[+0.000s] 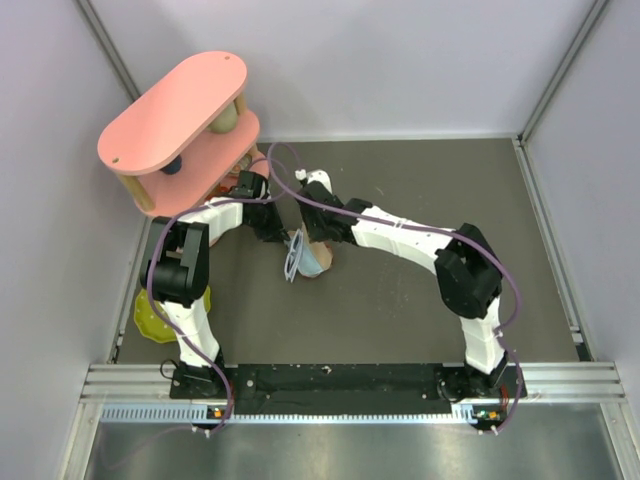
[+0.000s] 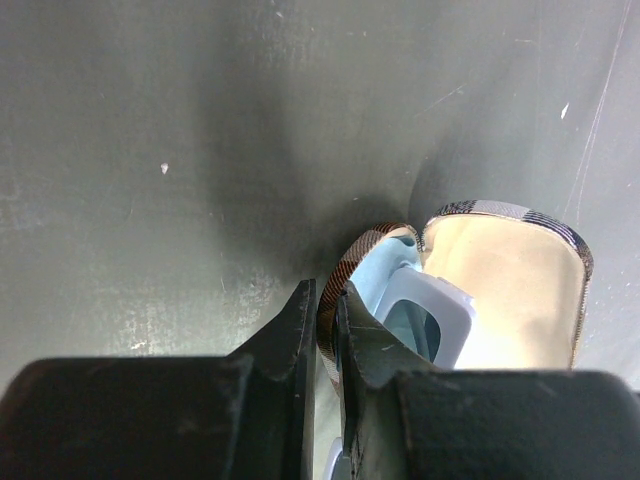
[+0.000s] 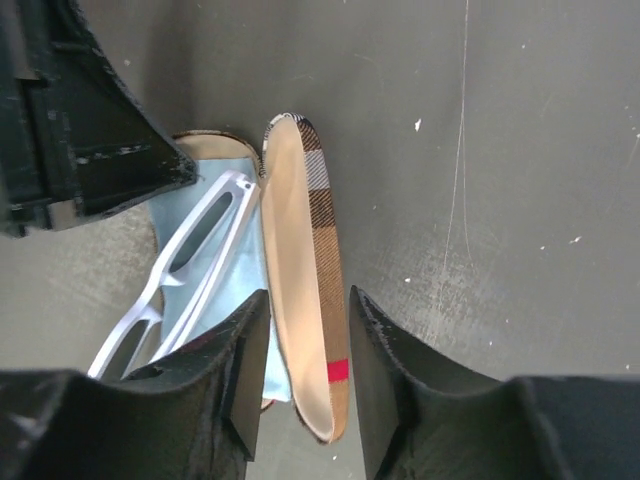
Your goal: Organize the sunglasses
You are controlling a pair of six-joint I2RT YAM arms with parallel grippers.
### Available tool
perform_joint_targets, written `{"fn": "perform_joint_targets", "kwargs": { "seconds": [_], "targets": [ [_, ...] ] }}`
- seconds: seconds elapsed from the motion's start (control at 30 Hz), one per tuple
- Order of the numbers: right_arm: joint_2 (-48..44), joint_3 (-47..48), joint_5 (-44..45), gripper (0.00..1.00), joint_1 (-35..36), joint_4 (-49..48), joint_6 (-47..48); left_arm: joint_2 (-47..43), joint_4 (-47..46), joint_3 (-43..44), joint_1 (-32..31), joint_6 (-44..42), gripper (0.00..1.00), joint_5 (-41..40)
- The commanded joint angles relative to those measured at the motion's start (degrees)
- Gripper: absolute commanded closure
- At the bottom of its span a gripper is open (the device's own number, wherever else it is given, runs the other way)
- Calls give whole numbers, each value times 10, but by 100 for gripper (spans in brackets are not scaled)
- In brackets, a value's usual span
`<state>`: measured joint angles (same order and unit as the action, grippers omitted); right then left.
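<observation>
The brown plaid case [image 1: 323, 266] lies open mid-table. Its cream-lined lid [image 3: 300, 250] stands up on edge. The pale sunglasses [image 3: 195, 270] lie in the case on the light blue cloth [image 3: 235, 310], and they also show in the top view [image 1: 292, 260] and the left wrist view [image 2: 432, 300]. My left gripper [image 2: 325, 292] is shut on the rim of the case's lower shell [image 2: 340, 280]. My right gripper [image 3: 308, 300] straddles the lid from above, its fingers open on either side. In the top view the two grippers meet over the case, left [image 1: 272, 230] and right [image 1: 318, 238].
A pink two-tier shelf [image 1: 180, 110] stands at the back left and holds small objects. A yellow object [image 1: 150, 315] lies at the left edge by the left arm. Grey walls enclose the dark mat [image 1: 420, 190] on three sides.
</observation>
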<state>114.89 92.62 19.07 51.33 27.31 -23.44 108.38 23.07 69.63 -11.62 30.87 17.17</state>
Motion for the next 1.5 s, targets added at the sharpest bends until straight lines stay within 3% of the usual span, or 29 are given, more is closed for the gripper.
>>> {"fn": "perform_joint_targets", "kwargs": {
  "seconds": [0.0, 0.13, 0.27, 0.57, 0.77, 1.47],
  "targets": [
    [-90, -1, -8, 59, 6, -23, 8, -4, -11, -7, 3, -7, 100, -9],
    [-125, -9, -37, 57, 6, -24, -7, -10, -18, -11, 3, -4, 100, -4],
    [-123, -2, -120, 59, 3, 12, -78, -19, -36, -24, 2, 6, 100, -4],
    [-42, 35, -228, 64, -1, 22, -160, -56, -94, -64, 3, 20, 100, -7],
    [17, 64, -247, 66, -4, 23, -173, -68, -108, -79, 2, 33, 100, -1],
    [85, 93, -216, 65, -10, 33, -173, -82, -109, -87, -2, 42, 100, -9]
  ]
}}
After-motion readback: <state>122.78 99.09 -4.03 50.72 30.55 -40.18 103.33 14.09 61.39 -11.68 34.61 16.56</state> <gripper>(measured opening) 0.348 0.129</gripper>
